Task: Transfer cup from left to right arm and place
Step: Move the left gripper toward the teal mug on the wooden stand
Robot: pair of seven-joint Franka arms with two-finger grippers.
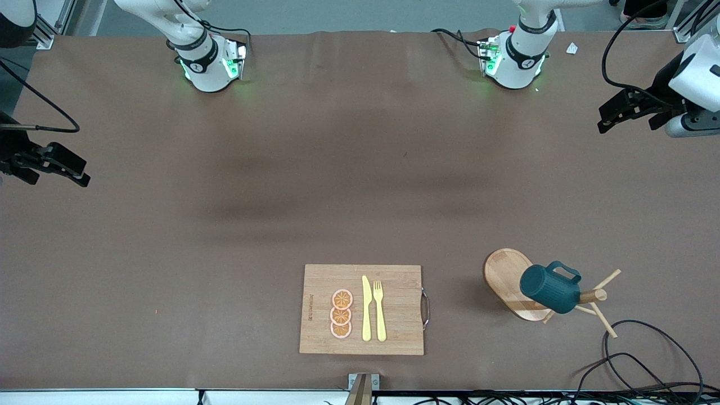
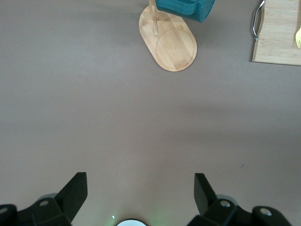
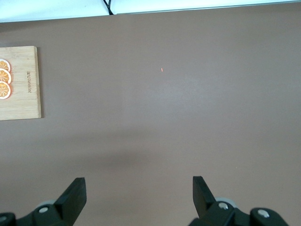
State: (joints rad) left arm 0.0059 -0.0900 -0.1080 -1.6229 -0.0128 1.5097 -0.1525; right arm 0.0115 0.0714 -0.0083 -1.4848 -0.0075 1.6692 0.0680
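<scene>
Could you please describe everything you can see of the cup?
The cup is a dark teal, ribbed mug with one loop handle on its upper side. It hangs tilted on a peg of the wooden mug stand, toward the left arm's end of the table, beside the cutting board. Neither end effector touches it.

The left wrist view's edge cuts off most of the cup (image 2: 185, 9) (only one end and part of its handle side show) well ahead of the spread jaws.
</scene>
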